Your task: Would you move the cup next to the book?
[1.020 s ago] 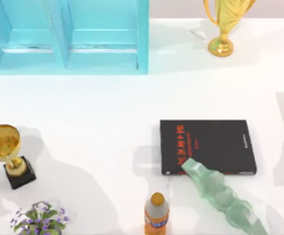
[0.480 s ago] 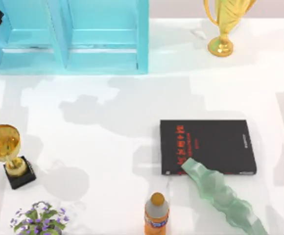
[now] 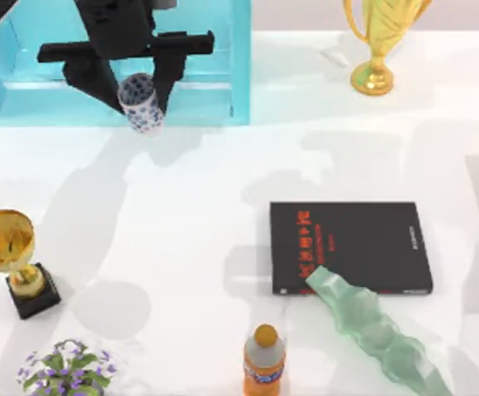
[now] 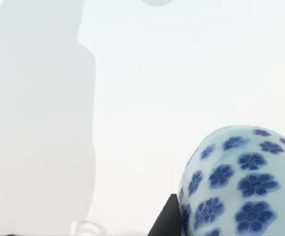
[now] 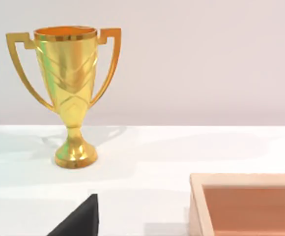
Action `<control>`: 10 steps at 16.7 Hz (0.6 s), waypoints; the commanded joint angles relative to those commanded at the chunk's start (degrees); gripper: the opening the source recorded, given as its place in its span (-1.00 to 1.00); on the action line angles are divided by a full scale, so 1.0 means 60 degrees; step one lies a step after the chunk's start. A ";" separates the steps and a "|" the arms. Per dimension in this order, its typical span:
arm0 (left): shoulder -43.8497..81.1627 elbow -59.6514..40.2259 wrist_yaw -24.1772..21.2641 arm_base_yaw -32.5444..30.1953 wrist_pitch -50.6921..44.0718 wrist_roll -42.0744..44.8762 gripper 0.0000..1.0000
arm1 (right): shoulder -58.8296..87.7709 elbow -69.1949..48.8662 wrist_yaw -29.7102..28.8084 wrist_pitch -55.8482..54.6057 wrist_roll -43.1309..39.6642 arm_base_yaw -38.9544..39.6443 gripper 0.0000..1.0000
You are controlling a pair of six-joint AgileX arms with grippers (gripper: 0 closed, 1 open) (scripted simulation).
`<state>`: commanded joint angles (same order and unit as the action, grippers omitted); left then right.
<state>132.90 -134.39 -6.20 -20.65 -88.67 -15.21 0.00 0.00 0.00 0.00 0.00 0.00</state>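
The small white cup (image 3: 140, 102) with blue flowers hangs in the air at the back left, over the front edge of the cyan shelf. My left gripper (image 3: 139, 107) is shut on it, one black finger on each side. The left wrist view shows the cup (image 4: 241, 182) close up, with a dark finger (image 4: 169, 219) beside it and white table below. The black book (image 3: 351, 247) with red lettering lies flat right of centre, far from the cup. A dark wedge (image 5: 78, 220) at the edge of the right wrist view may be part of my right gripper.
A cyan shelf (image 3: 190, 99) stands at the back left. One gold trophy (image 3: 376, 41) is at the back right, another (image 3: 8, 247) at the left. A green glass piece (image 3: 372, 326) overlaps the book's front edge. An orange bottle (image 3: 264, 363), flowers (image 3: 66, 371) and a wooden tray (image 5: 245, 182) are nearby.
My left arm has swung in from the top left corner with the cup held in its gripper. It now hangs over the shelf front. Nothing on the table has moved.
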 joint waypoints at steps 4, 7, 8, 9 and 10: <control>0.0577 -0.0168 0.0428 -0.1643 -0.0201 -0.2147 -1.00 | 0.0000 0.0000 0.0000 0.0000 0.0000 0.0000 1.00; 0.0841 -0.0259 0.0791 -0.2322 -0.0208 -0.2913 -1.00 | 0.0000 0.0000 0.0000 0.0000 0.0000 0.0000 1.00; 0.0875 -0.0271 0.0839 -0.2399 -0.0207 -0.3002 -1.00 | 0.0000 0.0000 0.0000 0.0000 0.0000 0.0000 1.00; 0.0875 -0.0271 0.0839 -0.2399 -0.0207 -0.3002 -1.00 | 0.0000 0.0000 0.0000 0.0000 0.0000 0.0000 1.00; 0.0875 -0.0271 0.0839 -0.2399 -0.0207 -0.3002 -1.00 | 0.0000 0.0000 0.0000 0.0000 0.0000 0.0000 1.00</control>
<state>138.15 -136.01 -1.17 -35.04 -89.92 -33.22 0.00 0.00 0.00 0.00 0.00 0.00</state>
